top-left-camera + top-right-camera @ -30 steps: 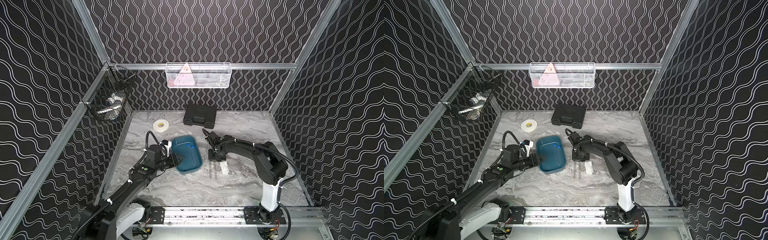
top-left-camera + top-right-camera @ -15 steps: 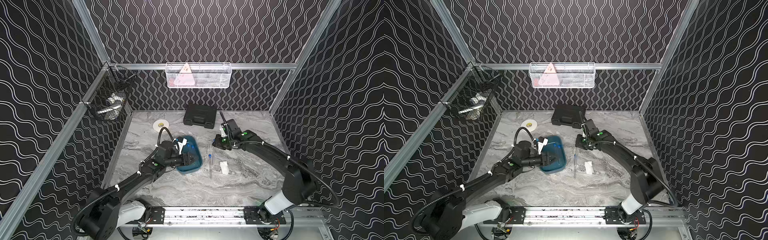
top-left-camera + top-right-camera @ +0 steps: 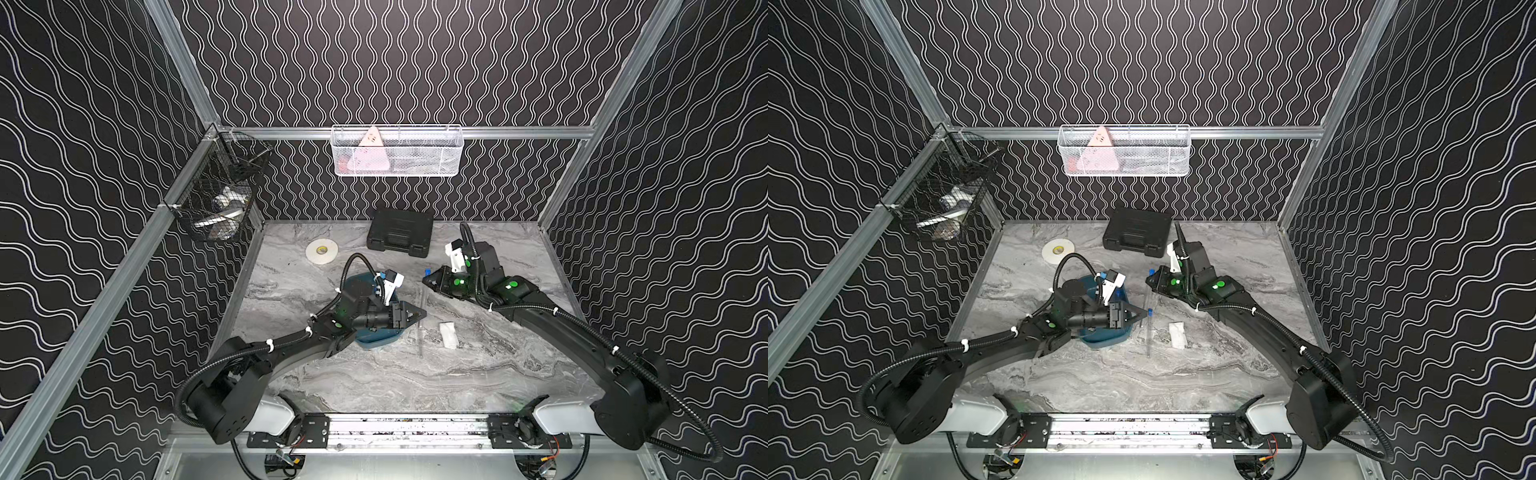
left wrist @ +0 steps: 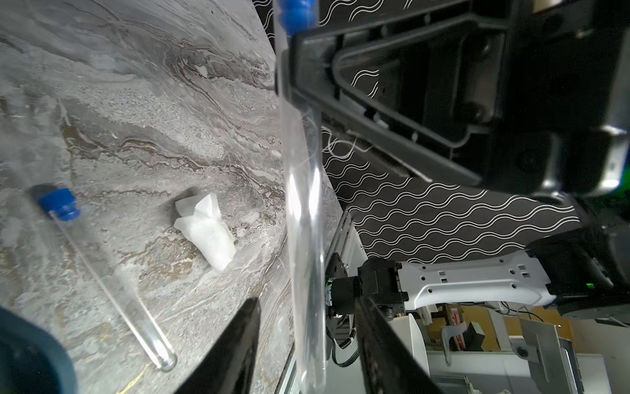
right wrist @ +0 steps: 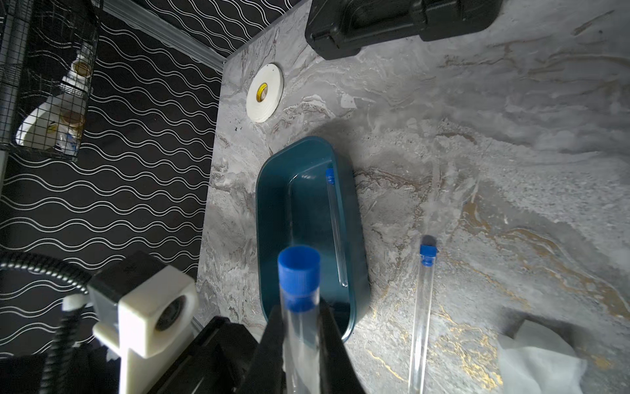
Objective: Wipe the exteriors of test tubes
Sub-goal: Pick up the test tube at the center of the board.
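Observation:
My right gripper [image 5: 300, 307] is shut on a clear test tube [image 5: 300, 327] just below its blue cap [image 3: 427, 272] and holds it above the table. The tube's lower end [image 4: 303, 204] hangs between the fingers of my open left gripper [image 4: 306, 302], with a gap on each side. In both top views the left gripper [image 3: 422, 312] sits at the right edge of the teal tray [image 5: 272, 191]. A second tube [image 5: 335, 228] lies inside the tray. A third tube [image 3: 1148, 332] lies on the table beside the crumpled white tissue [image 3: 1177, 334].
A black case [image 3: 401, 232] and a white tape roll [image 3: 321, 250] lie at the back of the marble table. A black wire basket [image 3: 216, 199] hangs on the left wall and a white mesh basket [image 3: 397, 151] on the back wall.
My right gripper has lifted a tube off the table and carried it back. The left arm swung right across the tray until its fingers straddle the tube's lower end.

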